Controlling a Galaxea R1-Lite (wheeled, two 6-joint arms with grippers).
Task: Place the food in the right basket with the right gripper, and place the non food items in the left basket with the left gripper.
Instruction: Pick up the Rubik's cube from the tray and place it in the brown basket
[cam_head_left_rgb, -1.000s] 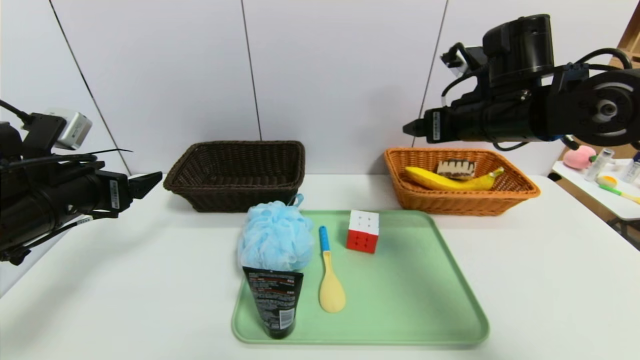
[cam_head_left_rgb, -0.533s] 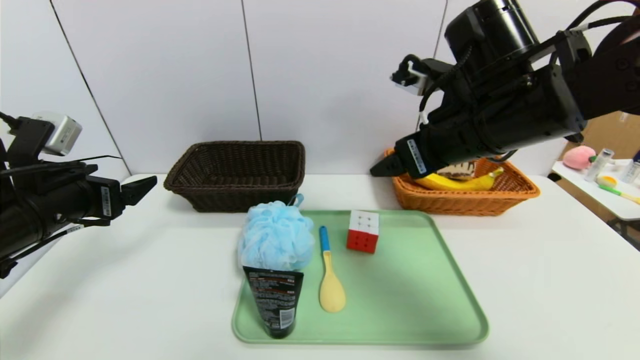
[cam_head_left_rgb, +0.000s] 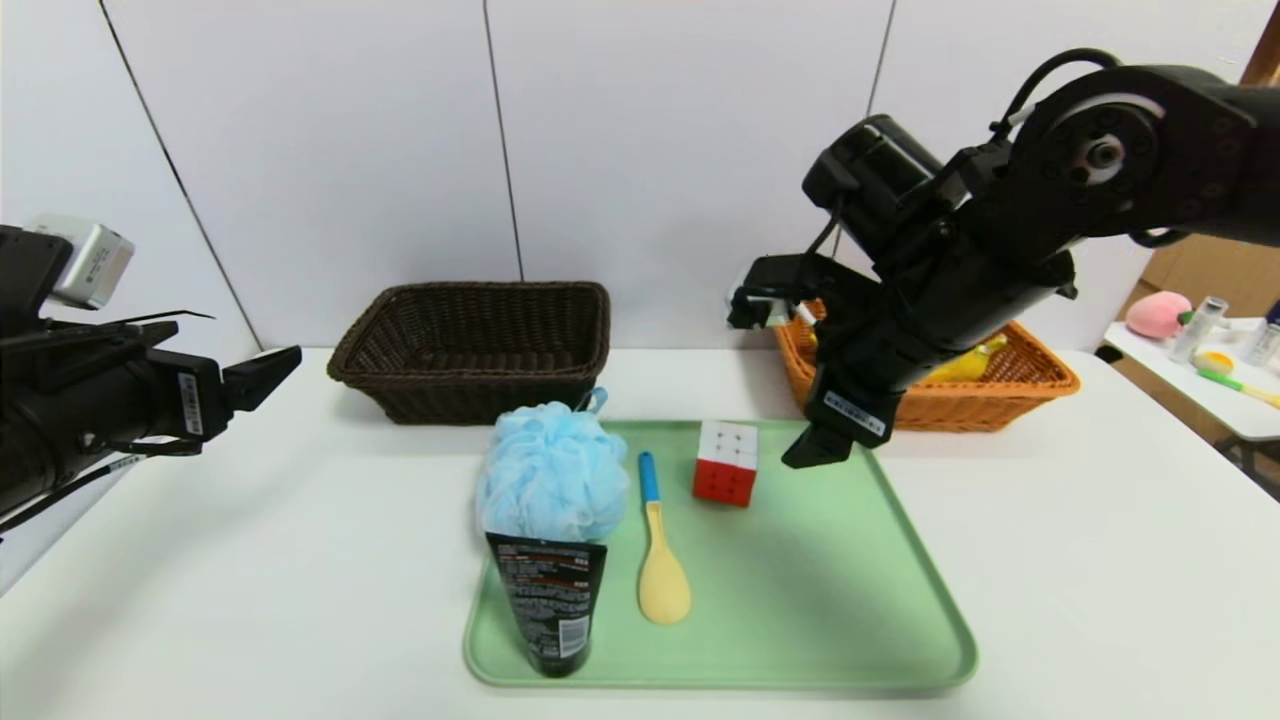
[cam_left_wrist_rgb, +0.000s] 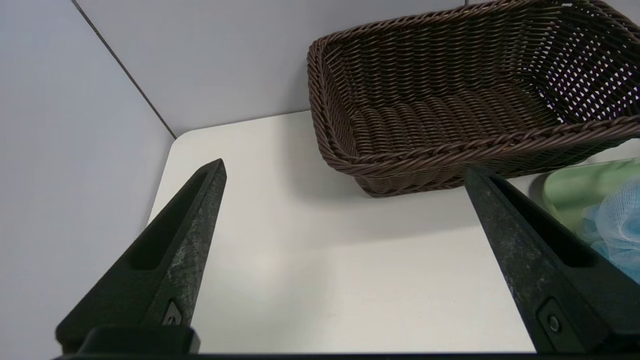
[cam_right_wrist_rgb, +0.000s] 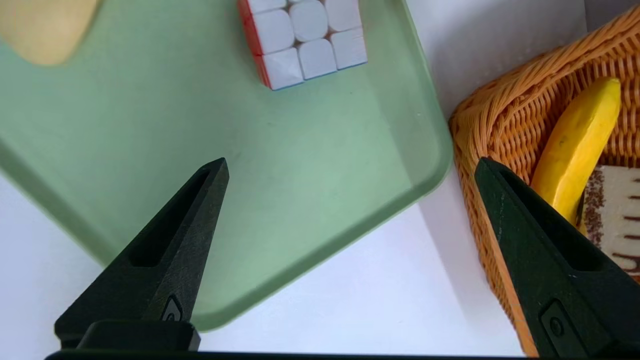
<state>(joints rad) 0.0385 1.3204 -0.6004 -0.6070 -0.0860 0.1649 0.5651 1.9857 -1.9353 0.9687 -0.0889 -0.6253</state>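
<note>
Two spread, empty fingers are shown on the right gripper (cam_head_left_rgb: 815, 450), hung over the green tray's (cam_head_left_rgb: 850, 600) far right corner beside the puzzle cube (cam_head_left_rgb: 727, 462). The orange basket (cam_head_left_rgb: 1030, 385) behind is largely hidden by the arm; banana (cam_right_wrist_rgb: 575, 145) and what seems cake (cam_right_wrist_rgb: 612, 215) lie inside. Pouf (cam_head_left_rgb: 550, 478), spoon (cam_head_left_rgb: 660, 560) and tube (cam_head_left_rgb: 548, 605) are left on the tray. The left gripper (cam_head_left_rgb: 262, 368), also spread, is held near the dark basket (cam_head_left_rgb: 470, 345).

Bright, even light from above; soft shadows lie under the dark basket (cam_left_wrist_rgb: 450, 100) and tray (cam_head_left_rgb: 850, 600). Head view bows at its edges.
</note>
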